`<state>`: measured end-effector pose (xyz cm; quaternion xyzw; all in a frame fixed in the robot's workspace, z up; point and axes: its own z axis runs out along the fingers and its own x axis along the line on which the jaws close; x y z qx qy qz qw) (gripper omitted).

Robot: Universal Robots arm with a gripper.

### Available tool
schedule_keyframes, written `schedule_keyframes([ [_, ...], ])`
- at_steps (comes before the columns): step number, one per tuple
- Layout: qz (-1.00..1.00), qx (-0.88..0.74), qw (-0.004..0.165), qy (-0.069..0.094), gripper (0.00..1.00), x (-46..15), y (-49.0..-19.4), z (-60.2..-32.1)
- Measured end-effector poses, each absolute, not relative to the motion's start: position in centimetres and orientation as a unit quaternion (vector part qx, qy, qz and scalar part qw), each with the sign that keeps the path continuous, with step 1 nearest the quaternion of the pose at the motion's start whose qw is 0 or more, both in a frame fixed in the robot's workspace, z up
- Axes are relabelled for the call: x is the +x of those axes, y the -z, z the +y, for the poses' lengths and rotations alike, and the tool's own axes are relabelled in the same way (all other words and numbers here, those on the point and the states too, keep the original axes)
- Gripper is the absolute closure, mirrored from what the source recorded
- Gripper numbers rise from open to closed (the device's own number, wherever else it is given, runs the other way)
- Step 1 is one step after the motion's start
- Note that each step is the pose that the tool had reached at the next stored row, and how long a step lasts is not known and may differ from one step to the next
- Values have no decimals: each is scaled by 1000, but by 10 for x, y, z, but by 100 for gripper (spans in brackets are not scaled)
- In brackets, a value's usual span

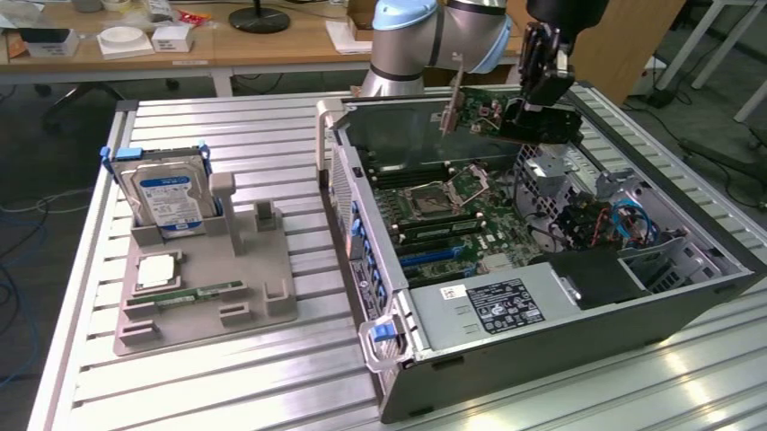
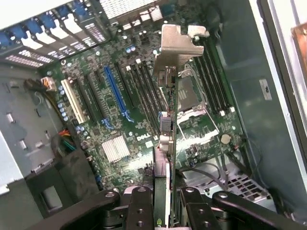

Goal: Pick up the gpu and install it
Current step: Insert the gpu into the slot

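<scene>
You're mid-install: your gripper [image 1: 529,115] pinches the gpu [image 1: 480,106] above the open case [image 1: 599,334], and seating it likely calls for aligning its edge over the blue slot [image 2: 115,94].

- Wooden desk [image 1: 300,47] spans the top of the frame, carrying white boxes [image 1: 126,40] and a black round stand base [image 1: 260,18].
- Slatted aluminium work table [image 1: 240,386] occupies the lower frame.
- Grey floor [image 1: 42,144] at the left edge, with loose cables [image 1: 18,205].
</scene>
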<state>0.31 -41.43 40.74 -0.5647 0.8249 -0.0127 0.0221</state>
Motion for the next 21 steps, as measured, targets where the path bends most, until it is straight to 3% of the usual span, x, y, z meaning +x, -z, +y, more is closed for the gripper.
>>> schedule_keyframes([
  [21, 732, -681, 25, 9, 74, 3, -404, -415],
])
